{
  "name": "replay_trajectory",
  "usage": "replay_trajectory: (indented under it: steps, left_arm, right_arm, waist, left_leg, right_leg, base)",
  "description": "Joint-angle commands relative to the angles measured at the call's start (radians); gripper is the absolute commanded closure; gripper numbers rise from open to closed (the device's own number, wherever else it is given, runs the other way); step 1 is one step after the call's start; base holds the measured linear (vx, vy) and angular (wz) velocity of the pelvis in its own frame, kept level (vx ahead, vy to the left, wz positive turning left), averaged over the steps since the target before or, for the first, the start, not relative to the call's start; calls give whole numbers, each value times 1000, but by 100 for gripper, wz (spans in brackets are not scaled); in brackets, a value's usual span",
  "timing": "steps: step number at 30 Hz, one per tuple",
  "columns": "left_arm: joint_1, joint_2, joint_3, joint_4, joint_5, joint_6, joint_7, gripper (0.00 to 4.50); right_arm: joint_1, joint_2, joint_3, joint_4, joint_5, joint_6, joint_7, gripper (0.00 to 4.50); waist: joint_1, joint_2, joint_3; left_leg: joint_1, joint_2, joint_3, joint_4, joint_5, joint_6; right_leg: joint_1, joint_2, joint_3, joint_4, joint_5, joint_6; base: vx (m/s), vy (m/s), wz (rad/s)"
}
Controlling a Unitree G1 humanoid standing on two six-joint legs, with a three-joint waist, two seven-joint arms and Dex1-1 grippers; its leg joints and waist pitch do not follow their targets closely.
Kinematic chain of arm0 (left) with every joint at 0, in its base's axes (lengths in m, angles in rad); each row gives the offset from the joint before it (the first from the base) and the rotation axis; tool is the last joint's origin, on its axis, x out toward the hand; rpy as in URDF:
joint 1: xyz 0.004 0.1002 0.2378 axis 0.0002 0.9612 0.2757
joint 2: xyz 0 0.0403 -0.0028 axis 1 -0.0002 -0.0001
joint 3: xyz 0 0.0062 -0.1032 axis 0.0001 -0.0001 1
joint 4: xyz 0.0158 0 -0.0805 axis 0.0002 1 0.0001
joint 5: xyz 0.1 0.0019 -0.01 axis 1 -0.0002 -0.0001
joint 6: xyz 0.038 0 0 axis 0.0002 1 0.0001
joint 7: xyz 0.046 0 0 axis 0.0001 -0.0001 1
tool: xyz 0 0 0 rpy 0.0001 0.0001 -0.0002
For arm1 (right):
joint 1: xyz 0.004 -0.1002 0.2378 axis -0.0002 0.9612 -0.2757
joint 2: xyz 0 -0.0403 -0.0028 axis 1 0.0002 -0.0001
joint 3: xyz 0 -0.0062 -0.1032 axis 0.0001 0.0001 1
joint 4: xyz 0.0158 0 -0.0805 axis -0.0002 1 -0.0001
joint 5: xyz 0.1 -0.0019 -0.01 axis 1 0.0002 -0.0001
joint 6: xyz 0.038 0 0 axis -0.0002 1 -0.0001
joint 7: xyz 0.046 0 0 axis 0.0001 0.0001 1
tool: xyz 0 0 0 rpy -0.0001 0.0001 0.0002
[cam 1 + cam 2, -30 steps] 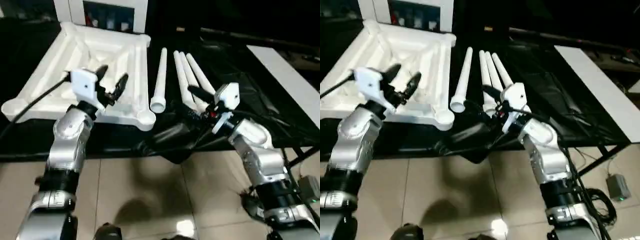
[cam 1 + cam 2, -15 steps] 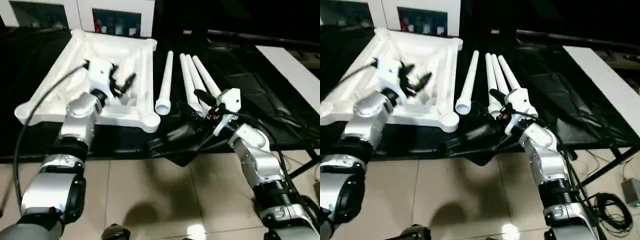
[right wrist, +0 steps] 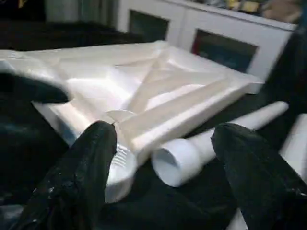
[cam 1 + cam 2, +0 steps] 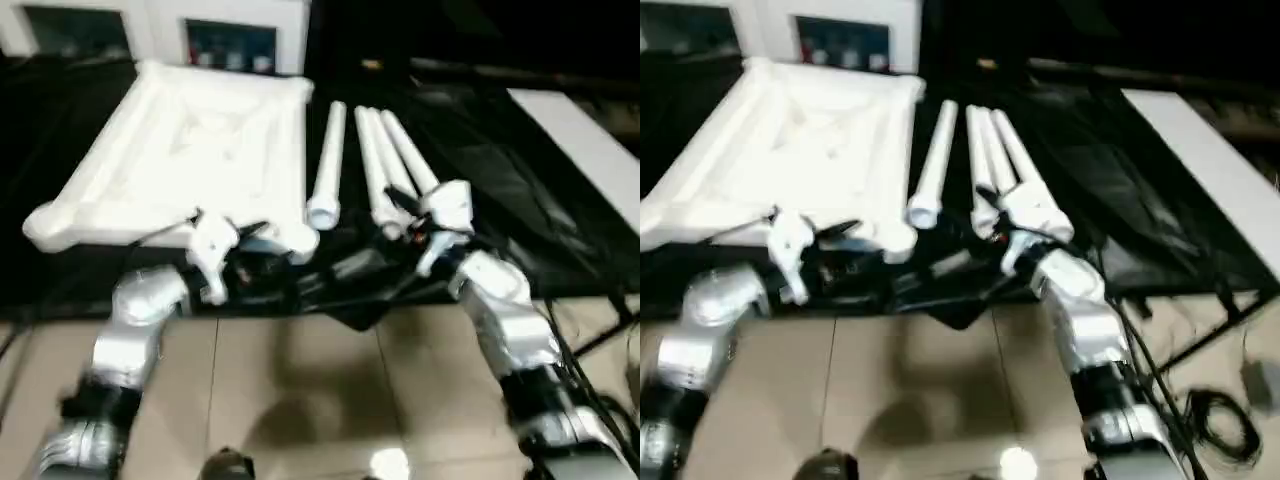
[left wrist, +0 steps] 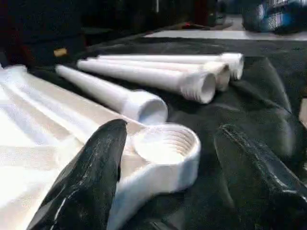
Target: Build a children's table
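Black-covered bench [image 4: 500, 190] carries the upside-down tabletop [image 4: 180, 150]; four legs [image 4: 385, 160] lie beside it. Left claw [image 5: 168, 187] spread wide, near corner socket [image 5: 165, 143] just ahead. Right claw [image 3: 163, 177] also spread, empty, legs' flared ends ahead.

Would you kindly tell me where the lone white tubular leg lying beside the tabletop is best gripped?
Probably on the white tubular leg's round shaft just behind its flared end, coming from above with jaws across it; gaps separate it from the white ribbed tabletop and the other three legs.

Tabletop [image 4: 190, 140], legs [image 5: 158, 79]: smooth white plastic; forearms [image 4: 500, 310] silver, probably metal
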Motion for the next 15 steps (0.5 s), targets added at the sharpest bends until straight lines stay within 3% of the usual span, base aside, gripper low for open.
replay_trajectory:
  steps: [1,2,4,6,7,8,10,12,15]
  left_arm:
    - [-8,3,-92,-95,22,103,-46,118]
    - [-20,7,-115,-95,25,121,-65,118]
    - [-89,-8,-160,-45,13,182,-107,118]
    - [-116,-19,-166,-23,6,207,-110,118]
    - [-166,-51,-167,38,16,214,-75,118]
    - [-205,-74,-169,100,50,218,-55,118]
    - [-230,-87,-175,155,95,198,-62,118]
    - [-274,-117,-176,245,150,193,-10,118]
    - [-316,-142,-196,304,171,197,8,118]
  right_arm:
    - [-45,-2,-7,36,-20,-15,-3,97]
    - [-57,1,-7,46,-19,-15,-1,97]
    - [-86,11,-7,72,-16,-17,5,97]
    - [-92,13,-5,77,-18,-19,4,97]
    - [-98,16,-1,85,-22,-23,5,97]
    - [-105,21,-1,93,-26,-26,1,97]
    - [-110,25,-6,101,-24,-31,1,97]
    - [-113,27,-13,113,-20,-33,-2,97]
    - [-115,30,-20,134,-24,-41,-5,97]
  waist:
    - [-5,12,-72]
    - [-9,9,-72]
    - [-10,-6,-72]
    - [-8,-9,-77]
    - [-5,-14,-79]
    - [-2,-14,-82]
    - [1,-25,-86]
    - [0,-33,-86]
    - [3,-31,-85]
  left_leg:
    - [53,63,-35,-85,-309,-81]
    - [44,63,-40,-92,-303,-92]
    - [53,57,-33,-89,-308,-96]
    - [49,54,-32,-85,-280,-102]
    - [50,53,-29,-82,-260,-99]
    - [55,51,-28,-77,-242,-96]
    - [41,51,-32,-75,-182,-78]
    - [41,49,-29,-69,-137,-48]
    - [40,50,-30,-65,-105,-17]
  right_leg:
    - [6,-103,47,-91,-302,-163]
    - [9,-98,41,-82,-273,-158]
    - [0,-96,43,-85,-252,-148]
    - [6,-99,46,-80,-202,-153]
    - [7,-98,45,-79,-167,-155]
    - [6,-96,45,-76,-116,-162]
    - [23,-98,44,-68,-44,-169]
    - [25,-97,45,-66,6,-176]
    - [30,-99,45,-64,36,-192]
  base:
    - [0,0,0]
    - [0,0,0]
    - [0,0,0]
    - [0,0,0]
    - [0,0,0]
    - [0,0,0]
    - [0,0,0]
    - [0,0,0]
    - [0,0,0]
